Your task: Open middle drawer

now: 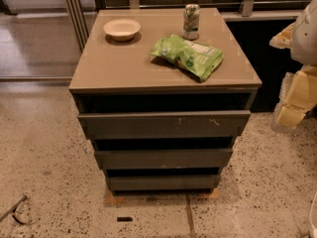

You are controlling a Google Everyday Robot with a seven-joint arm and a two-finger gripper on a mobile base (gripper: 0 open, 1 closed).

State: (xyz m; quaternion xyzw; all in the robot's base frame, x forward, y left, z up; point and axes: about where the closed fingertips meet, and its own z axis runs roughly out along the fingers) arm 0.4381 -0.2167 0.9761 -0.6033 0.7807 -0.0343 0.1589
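Note:
A grey-brown cabinet with three handleless drawer fronts stands in the middle of the camera view. The middle drawer is the plain mid-sized front, between the widest top front with white scratches and the narrowest bottom front. All three fronts sit pushed in, with dark gaps above them. My gripper, pale yellow and white, hangs at the right edge of the view. It is higher than the top front, well to the right of the cabinet and not touching it.
On the cabinet top lie a white bowl at the back left, a drink can at the back and a green snack bag. Speckled floor surrounds the cabinet. A dark rod lies at the lower left.

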